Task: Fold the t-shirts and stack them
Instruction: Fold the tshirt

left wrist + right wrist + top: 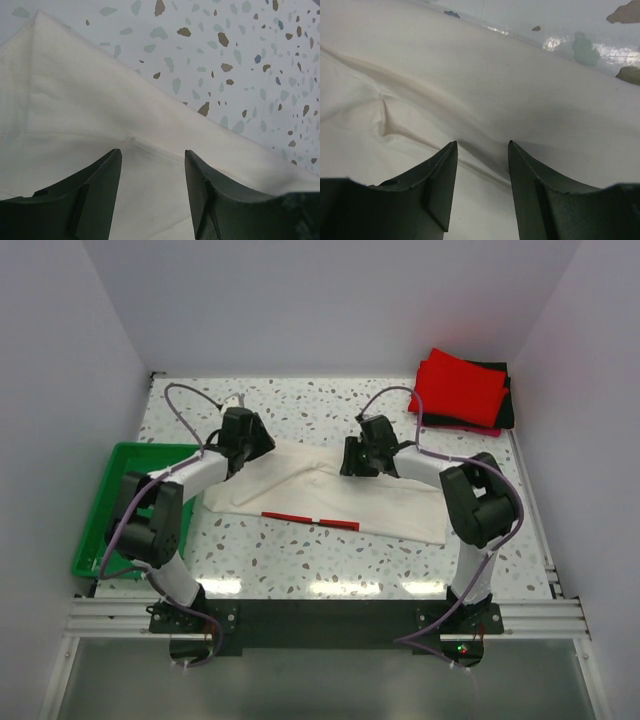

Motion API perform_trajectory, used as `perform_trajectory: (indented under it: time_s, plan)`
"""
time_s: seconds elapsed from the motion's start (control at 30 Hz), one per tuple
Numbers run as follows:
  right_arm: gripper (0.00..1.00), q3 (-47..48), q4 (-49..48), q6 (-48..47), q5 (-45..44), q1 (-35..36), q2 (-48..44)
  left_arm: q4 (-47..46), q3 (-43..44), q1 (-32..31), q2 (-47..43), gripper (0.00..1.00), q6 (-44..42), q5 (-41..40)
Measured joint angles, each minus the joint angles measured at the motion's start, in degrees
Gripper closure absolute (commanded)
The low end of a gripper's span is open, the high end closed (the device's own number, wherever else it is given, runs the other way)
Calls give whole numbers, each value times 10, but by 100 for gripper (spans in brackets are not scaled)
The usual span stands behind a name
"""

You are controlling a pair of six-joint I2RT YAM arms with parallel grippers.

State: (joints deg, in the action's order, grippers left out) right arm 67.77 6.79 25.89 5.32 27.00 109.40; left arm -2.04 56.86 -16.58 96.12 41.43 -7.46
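Note:
A cream-white t-shirt lies partly folded across the middle of the table, with a thin red stripe along its near edge. My left gripper is open over the shirt's far left part; the cloth fills the space between its jaws. My right gripper is open over the shirt's far edge, above a creased fold. Neither holds cloth. A folded red shirt lies on a folded black one at the far right corner.
A green plastic tray stands at the left edge of the table, beside the left arm. White walls close in the table on the left, far and right sides. Speckled tabletop shows beyond the shirt.

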Motion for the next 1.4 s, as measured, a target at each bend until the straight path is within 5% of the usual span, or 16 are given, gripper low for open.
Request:
perform_trajectory:
  time_s: [0.67, 0.87, 0.97, 1.13, 1.4]
  plan:
    - [52, -53, -21, 0, 50, 0, -66, 65, 68, 0, 100, 43, -36, 21]
    - [52, -54, -21, 0, 50, 0, -66, 74, 73, 0, 110, 61, -38, 23]
    - [52, -54, -21, 0, 50, 0, -66, 73, 73, 0, 110, 80, -40, 29]
    - [52, -54, -21, 0, 49, 0, -66, 70, 63, 0, 99, 98, -43, 42]
    - [52, -54, -21, 1, 47, 0, -67, 52, 10, 0, 28, 100, -44, 78]
